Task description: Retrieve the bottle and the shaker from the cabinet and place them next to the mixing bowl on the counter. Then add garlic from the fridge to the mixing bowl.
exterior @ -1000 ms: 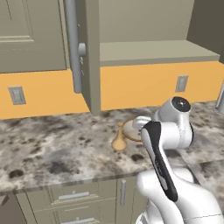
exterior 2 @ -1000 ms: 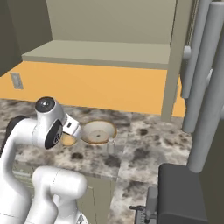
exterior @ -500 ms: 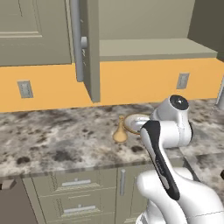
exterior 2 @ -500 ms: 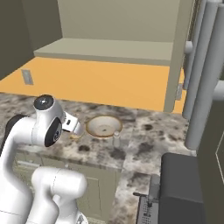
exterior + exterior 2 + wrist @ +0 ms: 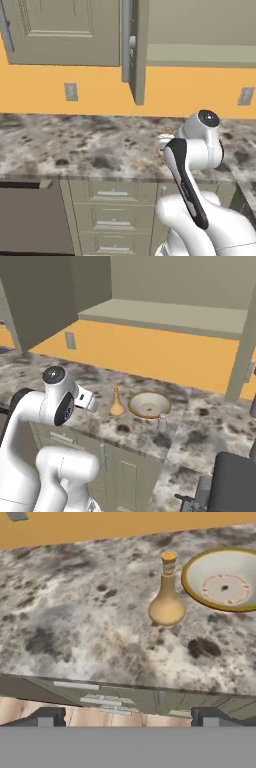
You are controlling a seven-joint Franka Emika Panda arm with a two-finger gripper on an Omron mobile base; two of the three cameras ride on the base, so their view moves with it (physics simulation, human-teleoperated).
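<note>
the mixing bowl [image 5: 149,405] sits on the bench [image 5: 200,426] with nothing in it. the tan bottle [image 5: 116,403] stands upright just beside it, the grey shaker [image 5: 162,422] just in front of the bowl. the open cabinet [image 5: 165,313] shelf is bare. the claw [image 5: 127,717] is spread apart, holding nothing.

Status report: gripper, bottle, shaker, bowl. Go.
Gripper open, empty. Bottle upright on counter, beside mixing bowl. Shaker upright, just in front of bowl. Nothing blocking.

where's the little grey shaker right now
In the right base view, the small grey capped shaker stands on the speckled granite counter, just in front of the shallow tan mixing bowl.
</note>
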